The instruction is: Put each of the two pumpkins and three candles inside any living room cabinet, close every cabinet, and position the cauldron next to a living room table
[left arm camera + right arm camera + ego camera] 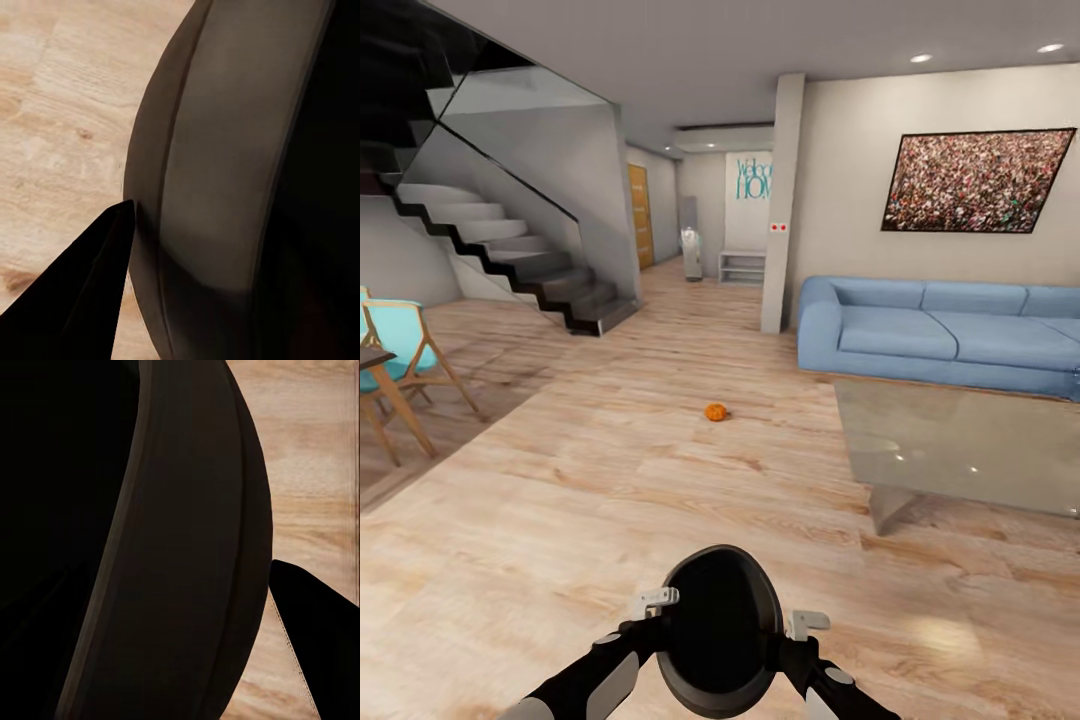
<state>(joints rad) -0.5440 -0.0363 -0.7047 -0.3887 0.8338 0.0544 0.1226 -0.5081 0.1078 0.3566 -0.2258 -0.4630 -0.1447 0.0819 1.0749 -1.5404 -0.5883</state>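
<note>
Far ahead and left of the hands stand stairs (510, 250), then a wall sign (754, 178) reading "Welco… HOM…", partly hidden by a pillar (781, 200). The left hand (657, 601) and right hand (807, 625) press the cauldron (722, 630) from either side, gripping its rim, over the floor (560, 520). A pumpkin (716, 411) lies ahead; a glass table (960, 440) and sofa (940, 335) stand ahead-right.

You've got the cauldron (722, 632) low in the head view, black, round, wide dark mouth tipped toward the camera, sitting between the two arms above the wood floor. Wrist views show its curved dark wall (225, 187) and rim band (180, 555) close up. One pumpkin (716, 411), small, bright orange, sits upright on the bare floor well ahead, left of the glass table.
</note>
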